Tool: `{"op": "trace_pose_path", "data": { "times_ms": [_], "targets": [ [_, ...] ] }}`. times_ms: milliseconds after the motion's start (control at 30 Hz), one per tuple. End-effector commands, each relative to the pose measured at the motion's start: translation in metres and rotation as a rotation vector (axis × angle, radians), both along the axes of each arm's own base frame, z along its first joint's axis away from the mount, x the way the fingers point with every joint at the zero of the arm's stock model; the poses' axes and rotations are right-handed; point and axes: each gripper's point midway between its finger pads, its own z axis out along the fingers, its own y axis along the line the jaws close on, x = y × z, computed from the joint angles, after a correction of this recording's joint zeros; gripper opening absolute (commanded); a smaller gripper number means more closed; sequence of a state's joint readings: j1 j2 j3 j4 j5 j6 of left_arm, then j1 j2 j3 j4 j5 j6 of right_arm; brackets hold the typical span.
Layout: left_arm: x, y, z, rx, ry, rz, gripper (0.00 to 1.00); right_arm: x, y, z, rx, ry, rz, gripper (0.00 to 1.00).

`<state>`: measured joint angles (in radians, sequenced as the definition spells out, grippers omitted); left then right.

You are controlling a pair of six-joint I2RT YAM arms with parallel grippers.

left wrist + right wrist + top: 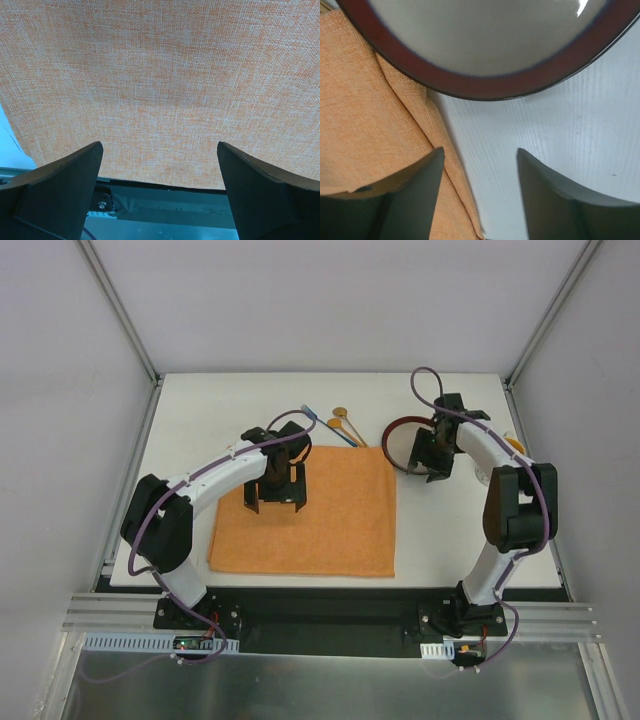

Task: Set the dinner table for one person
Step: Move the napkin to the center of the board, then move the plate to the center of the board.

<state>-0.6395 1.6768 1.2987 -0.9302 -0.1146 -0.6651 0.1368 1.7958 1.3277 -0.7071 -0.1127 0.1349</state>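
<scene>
The dinner table [200, 410] is a white top carrying an orange placemat [320, 520] at its middle. My left gripper [275, 500] hangs over the mat's left half. In the left wrist view the left gripper [159, 146] is open, with only the placemat [160, 75] beneath it. A plate [398, 440] with a dark red rim lies off the mat's far right corner. My right gripper [428, 464] is at the plate's near right side. Seen from the right wrist, the right gripper [479, 152] stands open over bare table [560, 140], just short of the plate [485, 87] rim, with the placemat [370, 125] edge under its left finger.
A blue-handled utensil [325, 426] and wooden-handled utensils [347, 422] lie behind the mat's far edge. A yellow item [516, 444] and a white item [484, 476] sit near the right edge, partly hidden by the right arm. Grey frame posts stand at the far corners.
</scene>
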Motion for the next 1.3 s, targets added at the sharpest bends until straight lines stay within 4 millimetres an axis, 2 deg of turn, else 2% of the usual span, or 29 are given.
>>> {"op": "trace_pose_path", "data": {
  "times_ms": [0, 33, 67, 133, 200, 333, 467, 567, 867, 1033, 1267],
  "targets": [
    [0.008, 0.008, 0.018, 0.018, -0.043, 0.007, 0.99, 0.031, 0.0, 0.028, -0.007, -0.105, 0.022, 0.53],
    [0.009, 0.006, 0.019, 0.012, -0.042, 0.002, 0.99, 0.035, -0.002, 0.028, -0.008, -0.107, 0.021, 0.43],
    [0.009, 0.006, 0.017, 0.018, -0.033, -0.009, 0.99, 0.042, -0.002, 0.034, -0.002, -0.12, 0.019, 0.2],
    [0.014, 0.002, 0.017, 0.013, -0.034, -0.018, 0.99, 0.051, 0.002, 0.03, 0.031, -0.11, 0.021, 0.01],
    [0.014, 0.0, 0.02, 0.005, -0.029, -0.029, 0.99, 0.062, 0.006, 0.03, 0.047, -0.114, 0.022, 0.01],
    [0.01, -0.001, 0.018, -0.002, -0.015, -0.028, 0.99, 0.07, 0.015, 0.025, 0.098, -0.104, -0.003, 0.01],
    [0.007, 0.002, 0.017, 0.003, -0.011, -0.018, 0.99, 0.058, 0.028, 0.026, 0.161, -0.093, 0.01, 0.01],
    [0.007, 0.004, 0.014, 0.014, -0.006, -0.015, 0.99, 0.045, 0.035, 0.017, 0.158, -0.07, 0.053, 0.01],
    [0.015, -0.008, 0.011, -0.005, 0.011, -0.025, 0.99, 0.035, 0.046, 0.002, 0.154, 0.011, 0.099, 0.01],
    [0.013, -0.008, 0.008, -0.009, 0.024, -0.025, 0.98, 0.039, 0.043, -0.016, 0.128, 0.036, 0.086, 0.01],
    [0.002, -0.002, 0.004, 0.0, 0.039, -0.016, 0.98, 0.057, 0.044, -0.02, 0.121, 0.029, 0.09, 0.01]
  ]
}}
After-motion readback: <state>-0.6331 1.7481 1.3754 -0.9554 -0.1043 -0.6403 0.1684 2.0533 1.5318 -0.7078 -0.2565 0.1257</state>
